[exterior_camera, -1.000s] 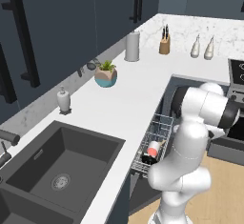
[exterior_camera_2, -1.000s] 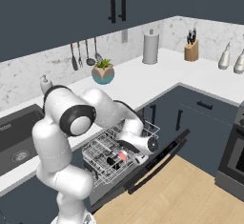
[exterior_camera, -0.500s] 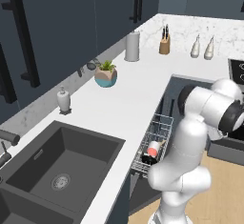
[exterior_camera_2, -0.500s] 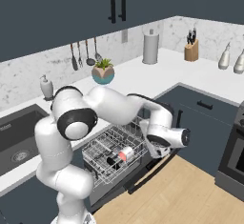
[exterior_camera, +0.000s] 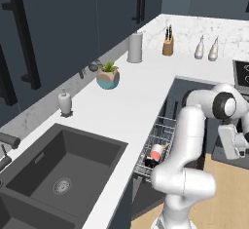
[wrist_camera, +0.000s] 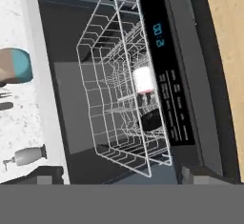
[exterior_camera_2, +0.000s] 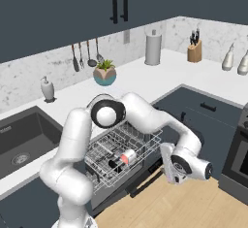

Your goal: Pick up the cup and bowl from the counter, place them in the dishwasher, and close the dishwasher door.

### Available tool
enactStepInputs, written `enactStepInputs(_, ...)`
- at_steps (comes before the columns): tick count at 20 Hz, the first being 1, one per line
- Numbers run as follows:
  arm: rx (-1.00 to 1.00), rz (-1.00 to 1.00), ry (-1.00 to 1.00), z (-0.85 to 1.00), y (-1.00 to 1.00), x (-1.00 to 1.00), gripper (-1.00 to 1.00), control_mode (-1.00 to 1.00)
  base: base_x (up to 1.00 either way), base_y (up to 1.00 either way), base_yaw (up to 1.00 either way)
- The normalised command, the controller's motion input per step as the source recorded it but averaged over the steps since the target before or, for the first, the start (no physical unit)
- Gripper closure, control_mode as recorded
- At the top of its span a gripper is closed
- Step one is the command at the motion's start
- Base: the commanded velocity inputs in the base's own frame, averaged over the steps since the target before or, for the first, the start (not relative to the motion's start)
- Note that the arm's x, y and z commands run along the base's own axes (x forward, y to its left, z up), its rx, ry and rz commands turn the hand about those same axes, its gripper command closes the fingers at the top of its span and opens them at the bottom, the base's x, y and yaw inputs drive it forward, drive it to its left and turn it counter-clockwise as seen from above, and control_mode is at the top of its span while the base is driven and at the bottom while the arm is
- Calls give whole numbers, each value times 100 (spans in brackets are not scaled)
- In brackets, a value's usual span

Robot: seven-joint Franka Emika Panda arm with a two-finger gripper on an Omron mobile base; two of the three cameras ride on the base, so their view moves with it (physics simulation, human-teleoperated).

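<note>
Ahead of the wide-open, empty two-finger gripper [exterior_camera_2: 170, 169], the small red cup [wrist_camera: 144, 81] and shallow black bowl [wrist_camera: 152, 119] are already lodged in the grey wire rack [wrist_camera: 119, 94], so only the lowered black dishwasher door [wrist_camera: 183, 70] is judged left to be shut.

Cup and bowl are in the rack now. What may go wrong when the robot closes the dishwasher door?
1. The rack is pulled out over the open dishwasher door; lifting the door could jam against it.
2. The cup lies on its side beside the bowl; a jolt may roll it.
3. The open gripper hangs beside the door, so the arm might bump the rack.
</note>
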Motion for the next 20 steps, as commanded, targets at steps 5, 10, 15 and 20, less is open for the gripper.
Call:
enactStepInputs(5,35,1,0,-95,-63,-1,-100,-100,0,0,0)
enactStepInputs(10,35,0,0,-95,-11,8,-100,-100,0,0,0)
enactStepInputs(15,23,0,0,-86,14,48,-100,-100,0,0,0)
enactStepInputs(20,18,0,0,-56,36,75,-100,-100,0,0,0)
